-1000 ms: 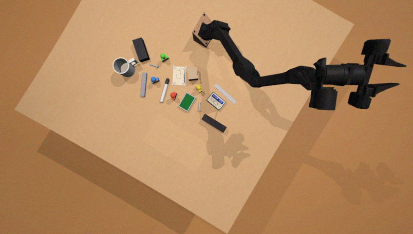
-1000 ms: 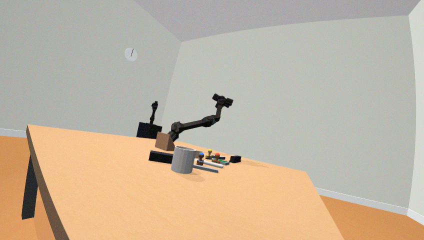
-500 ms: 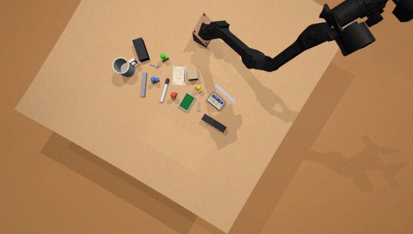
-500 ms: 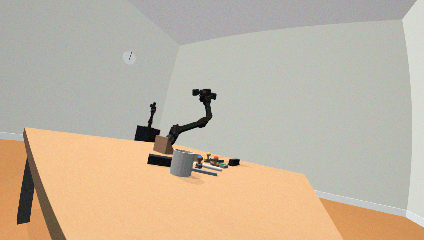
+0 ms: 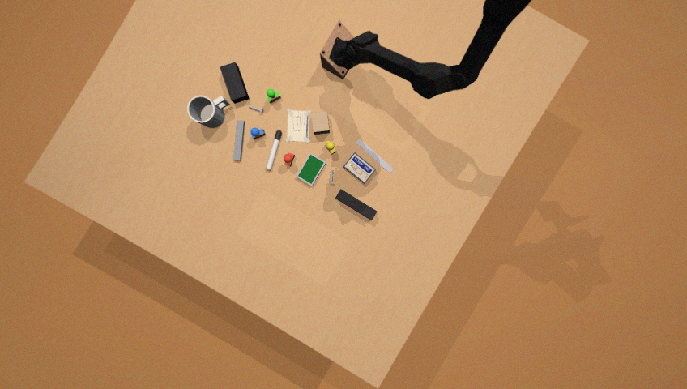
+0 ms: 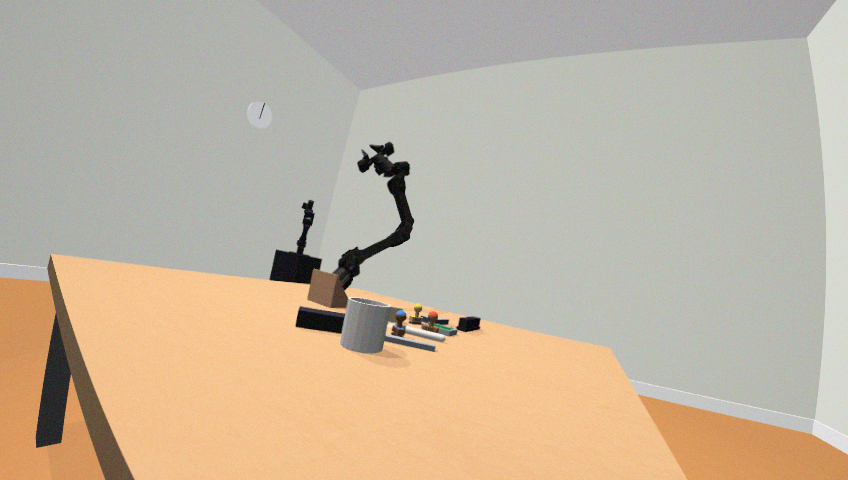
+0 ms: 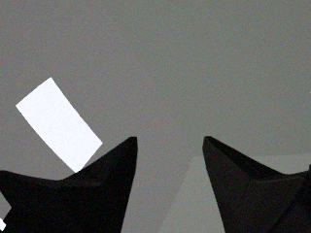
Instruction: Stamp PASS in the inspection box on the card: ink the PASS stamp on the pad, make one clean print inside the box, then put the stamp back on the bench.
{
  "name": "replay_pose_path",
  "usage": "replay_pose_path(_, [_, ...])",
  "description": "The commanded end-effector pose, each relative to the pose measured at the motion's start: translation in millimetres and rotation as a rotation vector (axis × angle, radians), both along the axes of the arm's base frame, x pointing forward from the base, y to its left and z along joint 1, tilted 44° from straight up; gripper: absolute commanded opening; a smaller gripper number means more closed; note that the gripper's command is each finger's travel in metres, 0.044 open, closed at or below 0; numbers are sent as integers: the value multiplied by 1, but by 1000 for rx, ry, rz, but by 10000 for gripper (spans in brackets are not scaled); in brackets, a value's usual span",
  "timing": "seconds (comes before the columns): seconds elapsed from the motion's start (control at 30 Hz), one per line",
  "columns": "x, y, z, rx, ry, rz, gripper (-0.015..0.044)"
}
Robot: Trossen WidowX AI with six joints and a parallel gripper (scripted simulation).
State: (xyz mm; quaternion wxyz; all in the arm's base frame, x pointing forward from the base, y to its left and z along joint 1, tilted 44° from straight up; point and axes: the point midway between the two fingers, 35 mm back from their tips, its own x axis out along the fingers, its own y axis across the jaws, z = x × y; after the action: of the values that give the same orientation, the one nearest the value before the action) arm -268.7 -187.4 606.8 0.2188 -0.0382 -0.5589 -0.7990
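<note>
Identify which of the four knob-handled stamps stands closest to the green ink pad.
The red-knobbed stamp, just beside the green ink pad. The yellow is slightly farther; blue and green are well away.
</note>
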Motion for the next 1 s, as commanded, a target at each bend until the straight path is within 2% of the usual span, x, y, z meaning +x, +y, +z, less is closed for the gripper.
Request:
replay_pose_path(0.0, [-4,-50,-36,186,-37,90,211])
replay_pose_path(0.27, [15,-146,-122,579,-62,309,211])
replay_pose_path(0.53, [67,-226,-228,1021,-11,592,211])
replay_pose_path(0.77, [137,-268,-321,1346,90,880,211])
replay_pose_path(0.97, [200,-278,-392,1575,202,1126,211])
